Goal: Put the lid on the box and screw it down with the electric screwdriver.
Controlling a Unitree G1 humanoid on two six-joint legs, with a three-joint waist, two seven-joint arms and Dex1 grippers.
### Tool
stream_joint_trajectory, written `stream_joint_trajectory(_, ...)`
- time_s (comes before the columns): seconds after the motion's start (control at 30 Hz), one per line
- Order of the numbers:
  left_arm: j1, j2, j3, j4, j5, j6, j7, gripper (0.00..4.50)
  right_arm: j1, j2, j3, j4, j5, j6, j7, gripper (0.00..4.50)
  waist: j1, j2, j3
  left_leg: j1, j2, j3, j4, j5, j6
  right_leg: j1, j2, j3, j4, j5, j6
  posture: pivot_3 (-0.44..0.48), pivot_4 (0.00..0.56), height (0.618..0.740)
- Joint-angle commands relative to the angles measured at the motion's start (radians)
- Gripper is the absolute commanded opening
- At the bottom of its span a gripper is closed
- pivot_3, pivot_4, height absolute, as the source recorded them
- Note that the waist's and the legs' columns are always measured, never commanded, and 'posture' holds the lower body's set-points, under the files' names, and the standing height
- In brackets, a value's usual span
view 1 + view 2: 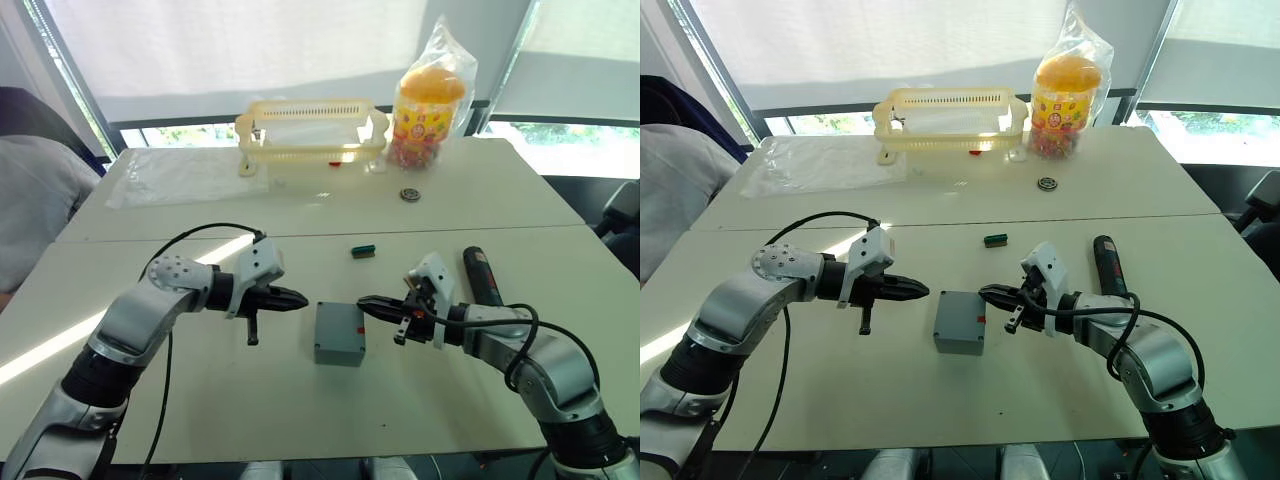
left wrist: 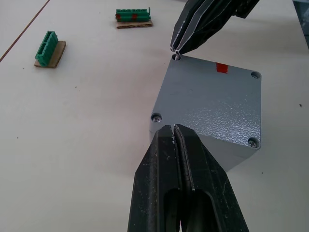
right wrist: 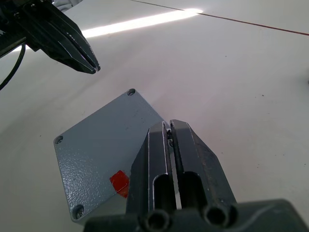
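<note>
Both of your grippers are pinched closed and hold nothing: from the head camera, the left gripper (image 1: 298, 298) and right gripper (image 1: 367, 303) point at each other across one grey box (image 1: 339, 333) with its lid (image 1: 340, 322) on. One black screwdriver (image 1: 483, 275) lies just beyond your right arm, untouched. One green connector (image 1: 363, 250) sits farther back, well short of one yellow basket (image 1: 311, 131).

Your left wrist camera shows four corner screws (image 2: 156, 117) in the lid, plus two green connectors (image 2: 47, 47).

Your right wrist camera shows one red mark (image 3: 119, 181) on the lid.
</note>
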Motion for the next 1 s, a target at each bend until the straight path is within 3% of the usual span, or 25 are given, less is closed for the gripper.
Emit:
stream_joint_trajectory(0.03, -0.012, 0.004, 0.005, -0.029, -0.003, -0.013, 0.000, 0.00, -0.005, 0.004, 0.002, -0.007, -0.004, -0.021, 0.007, 0.05, 0.000, 0.000, 0.000, 0.000, 0.000, 0.000, 0.000, 0.000, 0.000, 0.000, 0.000, 0.000, 0.000, 0.000, 0.000, 0.000, 0.150, 0.740)
stream_joint_trajectory(0.13, -0.014, 0.006, 0.006, -0.025, -0.002, -0.016, -0.002, 0.00, -0.008, 0.003, 0.003, -0.005, -0.014, -0.029, 0.007, 0.05, 0.000, 0.000, 0.000, 0.000, 0.000, 0.000, 0.000, 0.000, 0.000, 0.000, 0.000, 0.000, 0.000, 0.000, 0.000, 0.000, 0.150, 0.740)
stream_joint_trajectory(0.17, -0.016, 0.006, 0.007, -0.023, -0.003, -0.016, -0.003, 0.00, -0.011, 0.000, 0.003, -0.004, -0.015, -0.031, 0.011, 0.29, 0.000, 0.000, 0.000, 0.000, 0.000, 0.000, 0.000, 0.000, 0.000, 0.000, 0.000, 0.000, 0.000, 0.000, 0.000, 0.000, 0.150, 0.740)
stream_joint_trajectory(0.23, -0.021, 0.006, 0.011, -0.016, -0.006, -0.017, -0.006, 0.00, -0.019, -0.005, -0.001, -0.006, -0.013, -0.030, 0.015, 0.95, 0.000, 0.000, 0.000, 0.000, 0.000, 0.000, 0.000, 0.000, 0.000, 0.000, 0.000, 0.000, 0.000, 0.000, 0.000, 0.000, 0.150, 0.740)
stream_joint_trajectory(0.37, -0.043, 0.000, 0.018, 0.010, -0.011, -0.023, -0.016, 0.00, -0.037, -0.018, -0.032, -0.016, 0.003, -0.012, 0.012, 3.04, 0.001, 0.000, 0.000, 0.000, 0.000, 0.000, 0.000, 0.000, 0.000, 0.000, 0.000, 0.000, 0.000, 0.000, 0.000, 0.000, 0.150, 0.740)
stream_joint_trajectory(0.6, -0.092, -0.011, 0.014, 0.058, -0.014, -0.060, -0.053, 0.00, -0.127, -0.107, -0.243, -0.042, 0.160, 0.168, -0.026, 3.04, 0.002, 0.000, 0.000, 0.000, 0.000, 0.000, 0.000, 0.000, 0.000, 0.000, 0.000, 0.000, 0.000, 0.000, 0.000, 0.000, 0.150, 0.740)
stream_joint_trajectory(0.7, -0.120, -0.031, 0.028, 0.040, -0.053, -0.046, -0.068, 0.00, -0.199, -0.268, -0.338, 0.011, 0.230, 0.374, -0.020, 3.04, 0.004, 0.000, 0.001, 0.000, 0.000, 0.000, 0.000, 0.000, 0.000, 0.000, -0.001, 0.000, 0.000, 0.000, 0.000, 0.000, 0.150, 0.740)
stream_joint_trajectory(0.73, -0.126, -0.034, 0.026, 0.032, -0.058, -0.048, -0.072, 0.00, -0.211, -0.327, -0.346, 0.030, 0.237, 0.414, -0.003, 3.30, 0.005, -0.001, 0.001, 0.000, 0.000, 0.000, 0.000, 0.000, 0.000, 0.000, -0.001, 0.000, -0.001, 0.000, 0.000, 0.000, 0.150, 0.740)
stream_joint_trajectory(0.83, -0.126, -0.039, -0.010, -0.006, -0.046, -0.083, -0.093, 0.00, -0.336, -0.541, -0.288, 0.195, 0.254, 0.692, 0.036, 4.40, 0.002, 0.000, 0.002, -0.001, -0.001, 0.001, 0.000, 0.000, 0.000, 0.000, -0.001, 0.000, -0.002, 0.000, -0.001, 0.000, 0.150, 0.740)
stream_joint_trajectory(0.9, -0.121, -0.053, -0.028, -0.016, -0.030, -0.102, -0.085, 0.00, -0.430, -0.580, -0.215, 0.324, 0.243, 0.818, 0.006, 4.47, -0.002, 0.000, 0.001, 0.000, 0.000, 0.001, 0.000, 0.000, 0.000, 0.001, -0.001, 0.000, -0.003, -0.002, -0.004, 0.000, 0.150, 0.740)
stream_joint_trajectory(1.0, -0.115, -0.097, -0.035, -0.024, -0.033, -0.102, -0.048, 0.00, -0.514, -0.640, -0.089, 0.466, 0.289, 0.847, 0.044, 4.47, -0.003, -0.001, 0.001, 0.000, 0.001, 0.002, 0.000, 0.000, 0.000, 0.000, -0.001, 0.000, -0.003, -0.002, -0.005, 0.000, 0.150, 0.740)
